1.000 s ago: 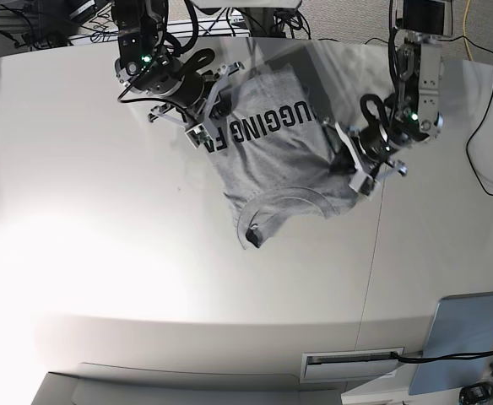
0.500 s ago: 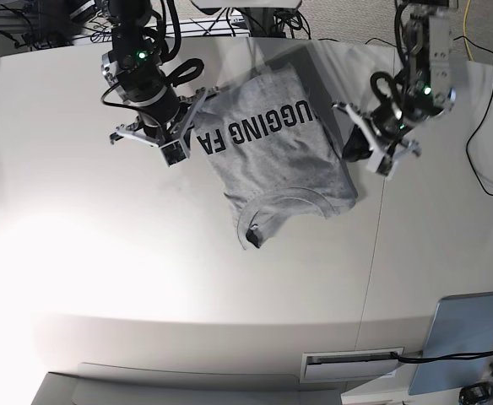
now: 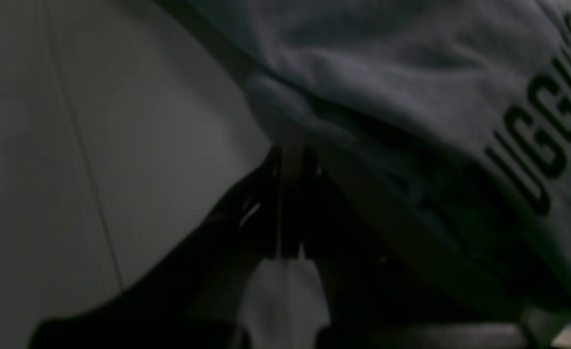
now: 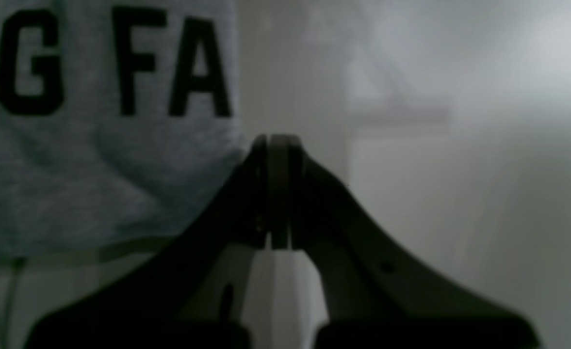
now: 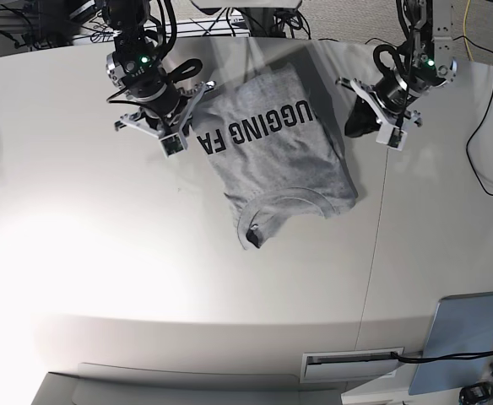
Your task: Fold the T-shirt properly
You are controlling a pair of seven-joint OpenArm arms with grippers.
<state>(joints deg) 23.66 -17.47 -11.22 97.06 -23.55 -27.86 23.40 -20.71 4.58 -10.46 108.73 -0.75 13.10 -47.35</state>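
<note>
The heather-grey T-shirt (image 5: 280,156) lies folded on the white table (image 5: 103,253), with its black lettering up and the ribbed collar (image 5: 289,201) toward the near side. My right gripper (image 5: 189,116) hovers just off the shirt's left edge. In the right wrist view its fingertips (image 4: 275,141) are pressed together with nothing between them, beside the letters "FA" on the T-shirt (image 4: 96,145). My left gripper (image 5: 356,122) is by the shirt's right edge. It is shut too, with its tips (image 3: 290,156) right at the folded edge of the T-shirt (image 3: 411,87). No cloth shows between them.
Cables and arm bases crowd the table's far edge (image 5: 230,25). A black cable (image 5: 481,135) loops at the right. A blue-grey panel (image 5: 470,337) and a white slotted box (image 5: 352,364) sit at the near right. A seam (image 5: 373,253) runs across the table.
Both arms have drawn back from the shirt: the right gripper out to the left, the left gripper up toward the far edge. The shirt has stayed as it lay.
</note>
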